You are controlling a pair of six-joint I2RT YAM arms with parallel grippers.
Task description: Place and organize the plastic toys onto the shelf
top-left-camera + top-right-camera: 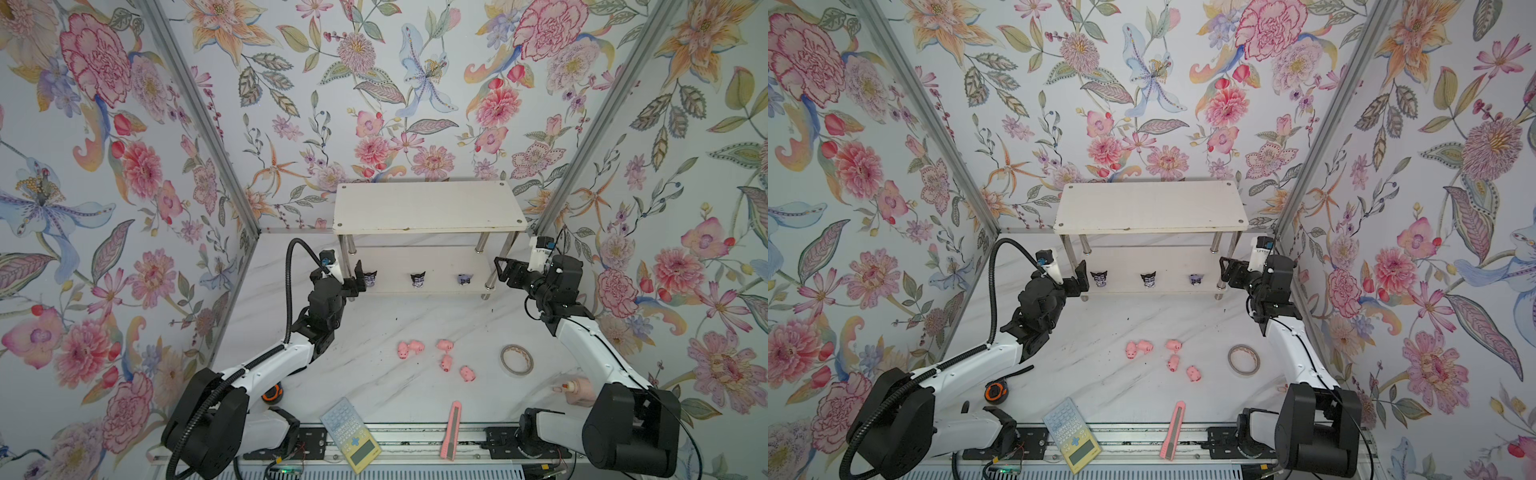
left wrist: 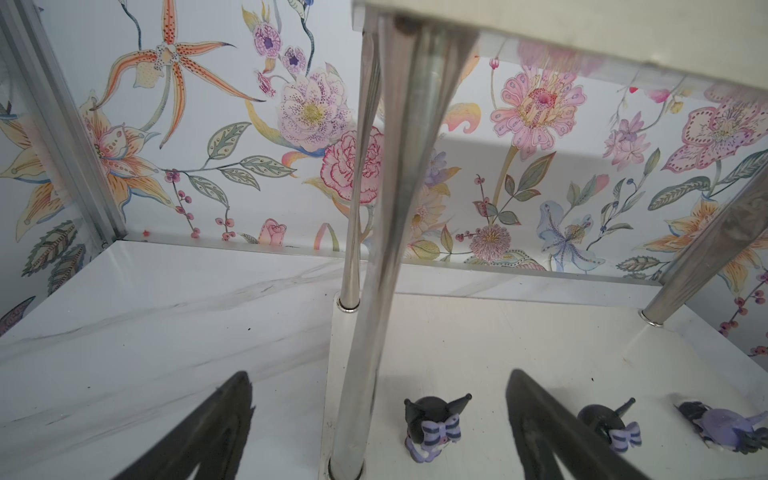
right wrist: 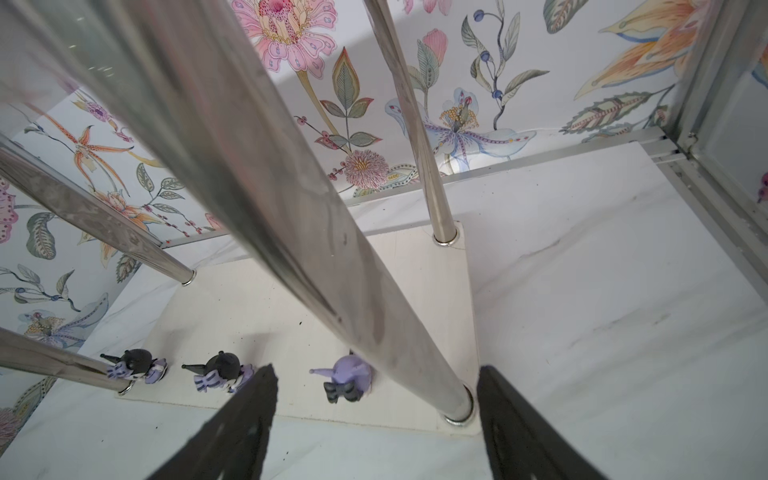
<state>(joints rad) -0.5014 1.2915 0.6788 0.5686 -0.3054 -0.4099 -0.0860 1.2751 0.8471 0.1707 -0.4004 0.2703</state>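
The white two-tier shelf (image 1: 428,208) stands at the back of the table. Three black-and-purple figurines stand in a row on its lower board (image 2: 498,340): left (image 1: 370,277), middle (image 1: 418,279), right (image 1: 464,279). Several pink pigs (image 1: 444,345) lie loose on the table in front. My left gripper (image 1: 356,279) is open at the shelf's left end, the left figurine (image 2: 434,428) and a chrome leg between its fingers, untouched. My right gripper (image 1: 500,272) is open at the right end, around the front right leg (image 3: 415,353) and the purple figurine (image 3: 347,378).
A tape roll (image 1: 516,360) lies right of the pigs. A blue-and-yellow calculator (image 1: 351,436) and a pink utility knife (image 1: 452,430) lie at the front edge. An orange-and-black round object (image 1: 272,392) sits by the left arm, a pale bottle (image 1: 575,388) by the right arm.
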